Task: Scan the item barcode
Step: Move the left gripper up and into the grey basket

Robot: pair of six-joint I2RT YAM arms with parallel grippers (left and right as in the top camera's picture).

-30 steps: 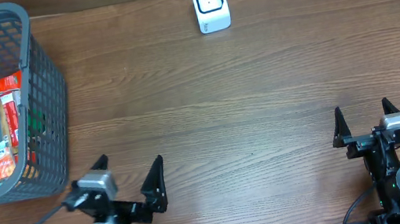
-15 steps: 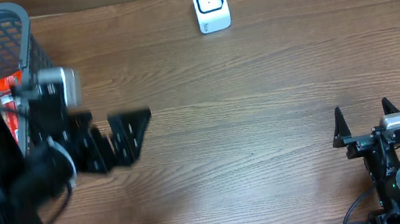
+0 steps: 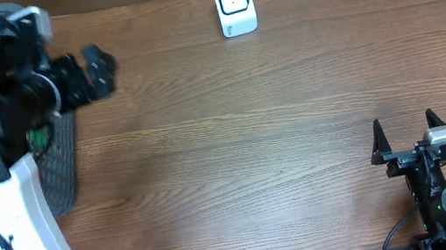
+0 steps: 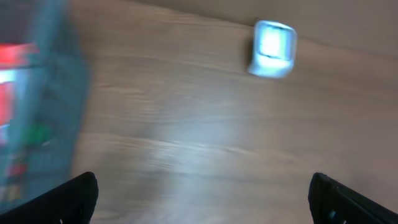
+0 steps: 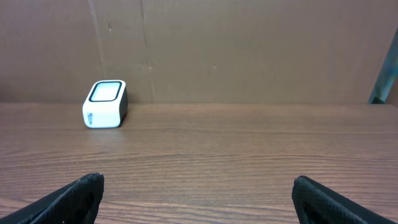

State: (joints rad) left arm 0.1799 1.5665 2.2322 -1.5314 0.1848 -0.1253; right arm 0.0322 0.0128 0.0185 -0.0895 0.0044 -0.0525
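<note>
The left tool, jaws apart and empty, has swung across to the basket, whose packets now lie just to its left, so picking one looks next.

A wooden table with brown grain fills the overhead view under even light. In the right wrist view, a plain brown wall spans the upper half (vertical creases at upper left). A grey-green post leans at the right edge.
</note>
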